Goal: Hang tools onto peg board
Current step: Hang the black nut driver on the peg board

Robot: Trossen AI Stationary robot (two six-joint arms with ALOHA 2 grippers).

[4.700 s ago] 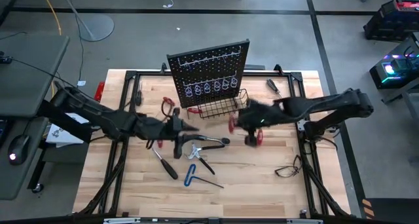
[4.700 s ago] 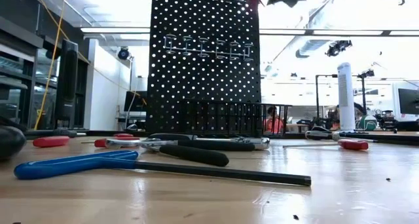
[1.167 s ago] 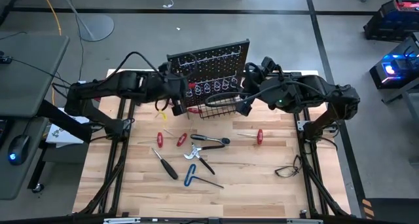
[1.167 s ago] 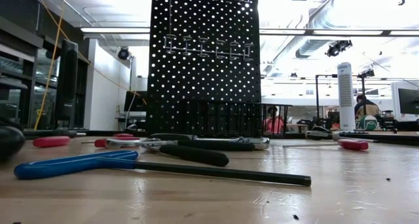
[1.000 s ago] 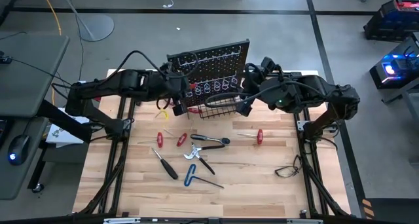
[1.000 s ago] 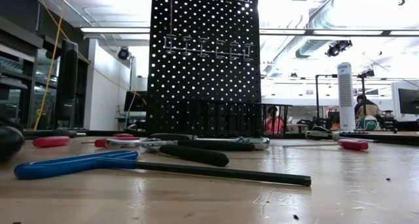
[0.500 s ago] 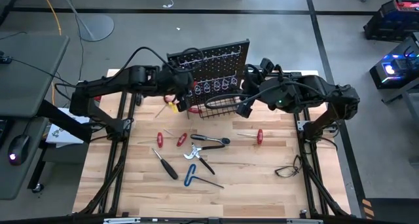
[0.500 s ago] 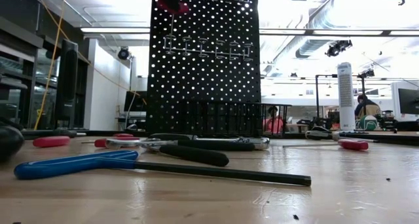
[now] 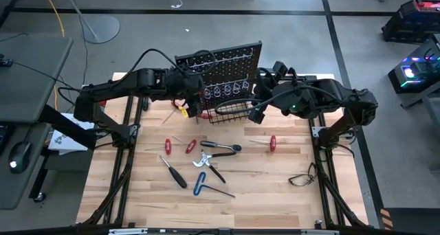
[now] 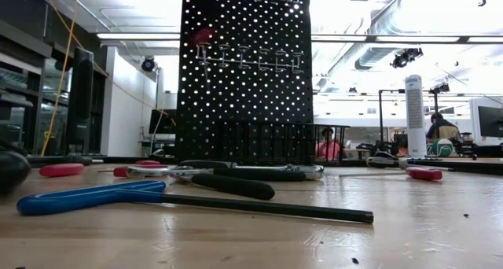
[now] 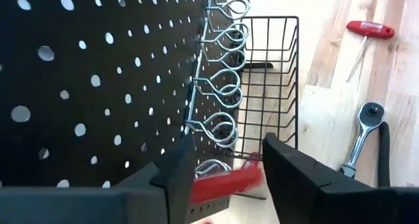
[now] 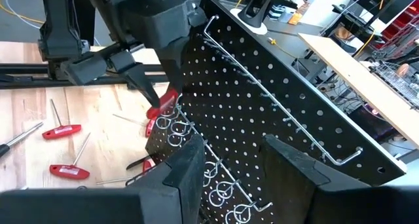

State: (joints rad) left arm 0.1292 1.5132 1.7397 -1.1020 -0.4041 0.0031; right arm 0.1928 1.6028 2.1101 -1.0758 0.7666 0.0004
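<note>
- Left tool [image 11: 222, 168], jaws spread, straddles the red-handled screwdriver [image 11: 226, 178] seated in the peg board's [image 11: 98, 86] end ring; retreat straight, not snagging the handle.
- Right tool [image 12: 229, 162] waits parted and empty, facing the same board.

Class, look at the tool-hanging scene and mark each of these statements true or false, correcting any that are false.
1. A red-handled tool sits in a ring of the peg board. True.
2. The left pincer is clamped on that red handle. False: its fingers stand apart on either side of it.
3. A blue T-handle hex key hangs on the peg board. False: it lies on the table.
4. The right pincer is up at the peg board. True.
5. The wire basket is full of tools. False: none shows inside it.
</note>
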